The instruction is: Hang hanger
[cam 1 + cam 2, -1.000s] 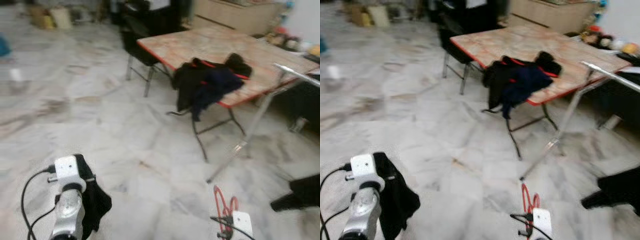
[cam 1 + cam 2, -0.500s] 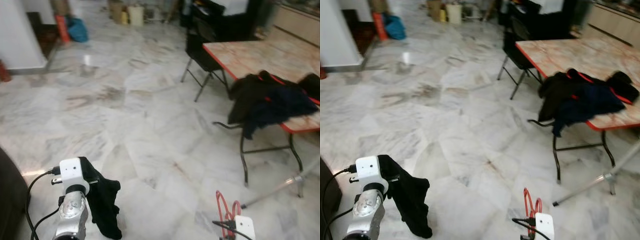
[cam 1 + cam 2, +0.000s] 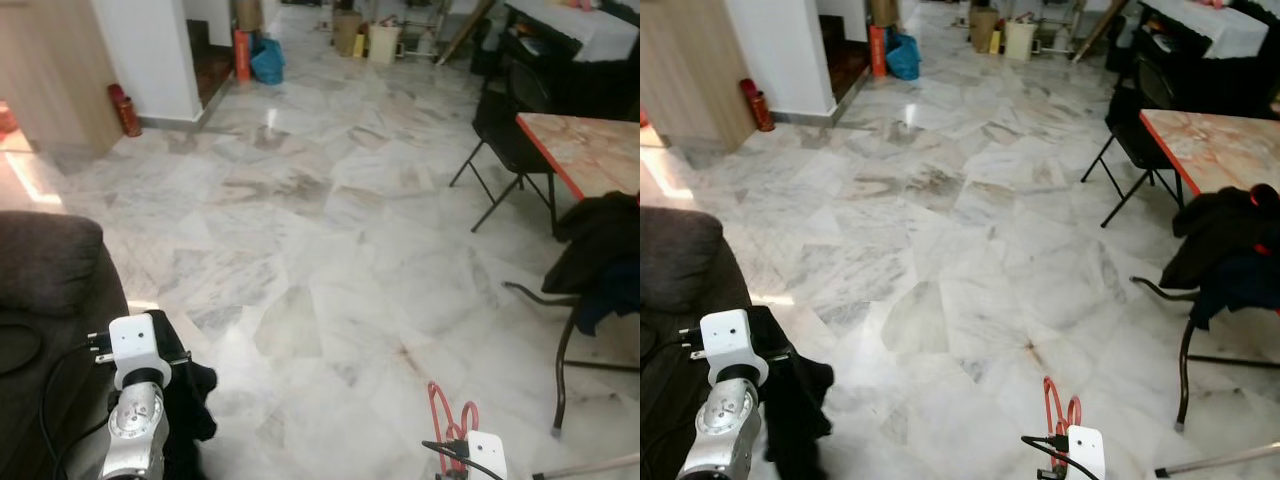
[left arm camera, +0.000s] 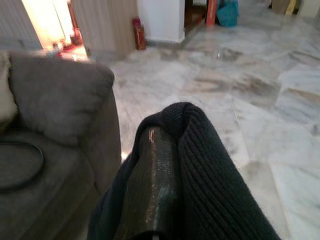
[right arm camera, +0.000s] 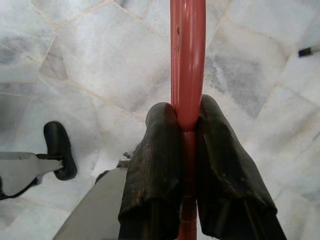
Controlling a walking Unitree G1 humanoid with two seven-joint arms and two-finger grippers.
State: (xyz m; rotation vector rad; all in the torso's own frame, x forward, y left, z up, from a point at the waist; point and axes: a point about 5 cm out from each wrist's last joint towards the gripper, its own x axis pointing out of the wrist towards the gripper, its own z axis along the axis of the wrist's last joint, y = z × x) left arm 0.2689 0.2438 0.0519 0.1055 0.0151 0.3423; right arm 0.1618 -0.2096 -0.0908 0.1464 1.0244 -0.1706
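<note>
A red hanger [image 5: 187, 50] stands upright between the fingers of my right gripper [image 5: 187, 112], which is shut on its bar. In the eye views the hanger [image 3: 437, 410] rises above my right wrist near the lower edge. A black knit garment [image 4: 210, 175] is draped over my left gripper [image 4: 170, 125], and one black finger [image 4: 152, 170] shows beside the cloth. The same garment [image 3: 190, 385] hangs down from my left wrist at the lower left, over the marble floor.
A dark grey sofa [image 3: 45, 290] sits close on my left. At the right stand an orange-topped folding table [image 3: 590, 150] with dark clothes [image 3: 600, 250] hanging off its edge and a black chair [image 3: 505, 120]. Open marble floor [image 3: 330, 220] stretches ahead to a white pillar [image 3: 150, 50].
The camera has swung left: the table and clothes slid to the right edge and the sofa came into view. Both grippers keep their holds.
</note>
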